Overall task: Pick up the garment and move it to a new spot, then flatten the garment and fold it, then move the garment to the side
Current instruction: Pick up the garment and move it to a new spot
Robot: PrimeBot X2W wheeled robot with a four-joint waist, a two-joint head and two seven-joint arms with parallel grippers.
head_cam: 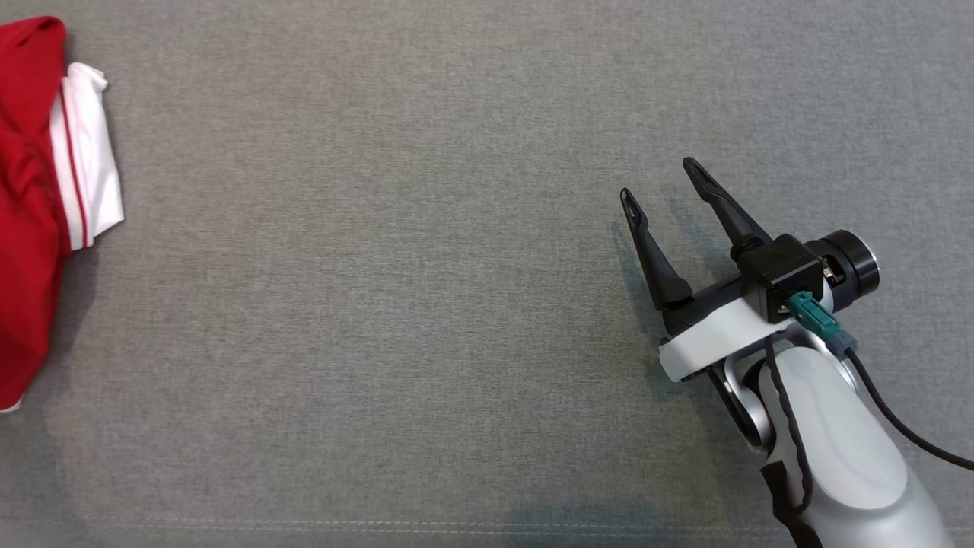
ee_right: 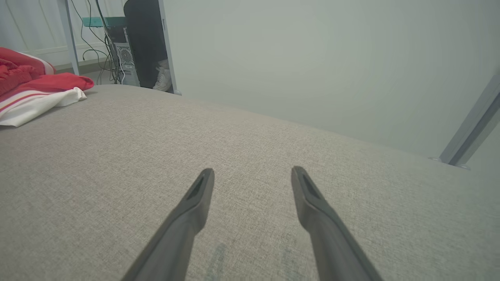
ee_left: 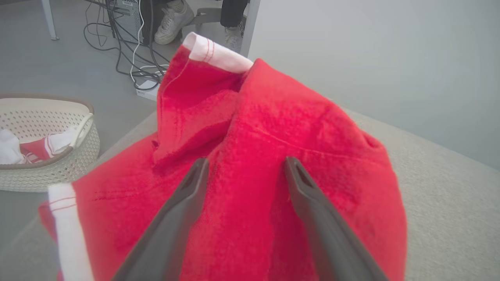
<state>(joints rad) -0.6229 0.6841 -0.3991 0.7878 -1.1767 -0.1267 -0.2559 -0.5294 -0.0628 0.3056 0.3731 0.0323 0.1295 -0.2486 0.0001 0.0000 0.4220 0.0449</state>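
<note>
Red, soft knit cloth with white bands: the garment (head_cam: 30, 213) lies crumpled at the left edge of the grey fabric worktop (head_cam: 426, 266).
It looks light and limp, so it will likely sag, stretch and drag on the rough cover rather than slide as one piece; nothing about it seems fragile. The left gripper (ee_left: 247, 162) hangs over a raised red fold, jaws wide with nothing between them; whether the tips touch cloth I cannot tell. A pinch on that thick fold or on the stitched white hem (ee_left: 218, 52) should hold better than one thin layer. The right gripper (head_cam: 660, 180) hovers over bare worktop towards the right edge, well apart from the garment, jaws wide and empty.
</note>
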